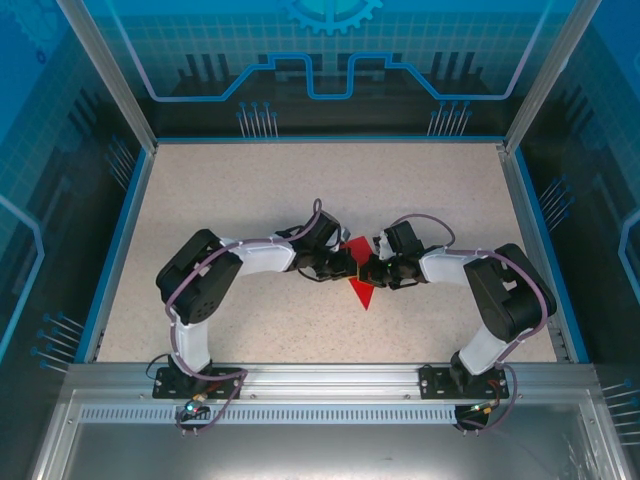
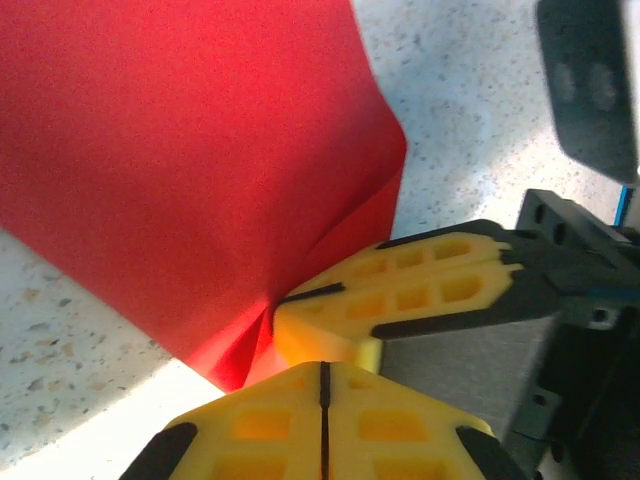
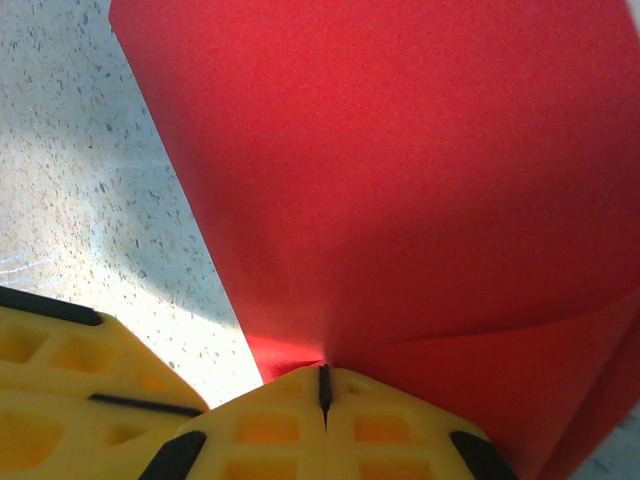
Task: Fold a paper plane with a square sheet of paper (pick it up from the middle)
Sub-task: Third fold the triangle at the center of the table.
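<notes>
The red sheet of paper (image 1: 358, 283) is found near the middle of the tabletop (image 1: 250, 190), between the two arms, with one pointed corner directed toward the near edge. It is seen as plain, bright and bent rather than flat. From the right wrist, the right gripper (image 3: 322, 372) is seen clamped on the paper where its creases converge. From the left wrist, the left gripper (image 2: 323, 366) is shown with pads pressed together and the paper's edge just beside their tips; whether paper is pinched there cannot be told. The place on the table is given from above, the soft fold from the wrists
</notes>
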You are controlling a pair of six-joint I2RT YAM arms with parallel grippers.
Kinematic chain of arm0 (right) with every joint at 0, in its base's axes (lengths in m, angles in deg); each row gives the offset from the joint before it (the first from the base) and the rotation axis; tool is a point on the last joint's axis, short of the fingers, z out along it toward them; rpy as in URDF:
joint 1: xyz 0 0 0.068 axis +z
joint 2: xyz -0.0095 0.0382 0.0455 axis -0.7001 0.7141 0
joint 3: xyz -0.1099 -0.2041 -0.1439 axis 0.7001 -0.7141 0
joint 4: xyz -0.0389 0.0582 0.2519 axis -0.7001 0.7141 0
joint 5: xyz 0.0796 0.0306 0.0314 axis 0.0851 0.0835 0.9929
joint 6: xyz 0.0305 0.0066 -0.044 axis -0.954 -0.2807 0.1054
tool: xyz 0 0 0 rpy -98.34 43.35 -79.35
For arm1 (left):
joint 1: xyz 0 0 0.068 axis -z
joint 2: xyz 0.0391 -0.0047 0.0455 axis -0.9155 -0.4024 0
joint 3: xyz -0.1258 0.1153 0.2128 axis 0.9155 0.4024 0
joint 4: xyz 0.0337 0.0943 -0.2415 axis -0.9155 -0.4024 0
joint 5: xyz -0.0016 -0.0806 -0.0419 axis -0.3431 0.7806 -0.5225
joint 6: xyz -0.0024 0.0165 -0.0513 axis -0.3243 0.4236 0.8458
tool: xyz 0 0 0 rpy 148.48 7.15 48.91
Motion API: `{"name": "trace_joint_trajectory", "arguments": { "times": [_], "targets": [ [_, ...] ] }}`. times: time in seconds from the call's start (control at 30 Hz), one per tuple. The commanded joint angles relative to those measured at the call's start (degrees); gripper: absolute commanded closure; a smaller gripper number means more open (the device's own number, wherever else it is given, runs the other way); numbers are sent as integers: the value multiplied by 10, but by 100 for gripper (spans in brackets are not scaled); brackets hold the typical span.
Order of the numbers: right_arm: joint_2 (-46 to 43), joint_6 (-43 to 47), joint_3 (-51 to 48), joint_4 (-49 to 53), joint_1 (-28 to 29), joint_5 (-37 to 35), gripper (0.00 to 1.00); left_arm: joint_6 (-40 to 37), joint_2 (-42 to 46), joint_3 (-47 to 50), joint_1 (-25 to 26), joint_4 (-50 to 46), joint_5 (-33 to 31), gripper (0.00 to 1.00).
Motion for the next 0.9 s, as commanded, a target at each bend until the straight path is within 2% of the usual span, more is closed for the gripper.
{"name": "trace_joint_trajectory", "arguments": {
  "times": [0.0, 0.5, 0.87],
  "targets": [
    [-4, 10, -8, 42, -3, 0, 100, 12, -9, 18, 2, -5, 6, 93],
    [-10, 8, -7, 46, -2, 0, 100, 0, -39, -8, 13, -28, 11, 93],
    [-14, 4, -9, 38, 0, 11, 100, -33, -60, -31, 14, -89, -41, 93]
  ]
}}
